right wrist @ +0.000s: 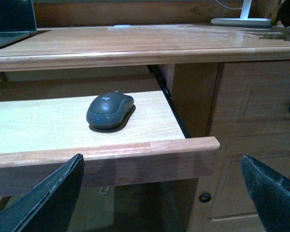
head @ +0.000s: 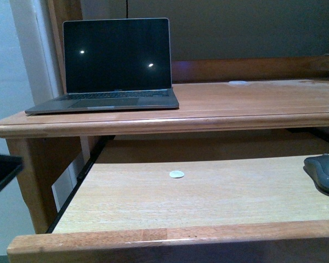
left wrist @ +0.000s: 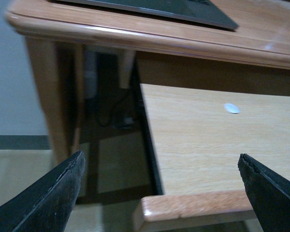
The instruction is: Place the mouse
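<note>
The dark grey mouse [head: 324, 172] lies on the pull-out wooden tray [head: 208, 200] at its right end, partly cut off by the front view's edge. The right wrist view shows the mouse [right wrist: 110, 109] whole, resting near the tray's right side. My right gripper [right wrist: 162, 193] is open and empty, in front of the tray's front lip, short of the mouse. My left gripper [left wrist: 162, 191] is open and empty, by the tray's front left corner [left wrist: 150, 212]. Part of the left arm [head: 1, 170] shows at the front view's left edge.
An open laptop [head: 112, 68] with a dark screen stands on the desktop [head: 252, 101] at the left. A tiny white disc [head: 176, 174] lies mid-tray. Cabinet drawers [right wrist: 251, 125] stand right of the tray. A white object [right wrist: 240, 21] sits on the desktop's far right.
</note>
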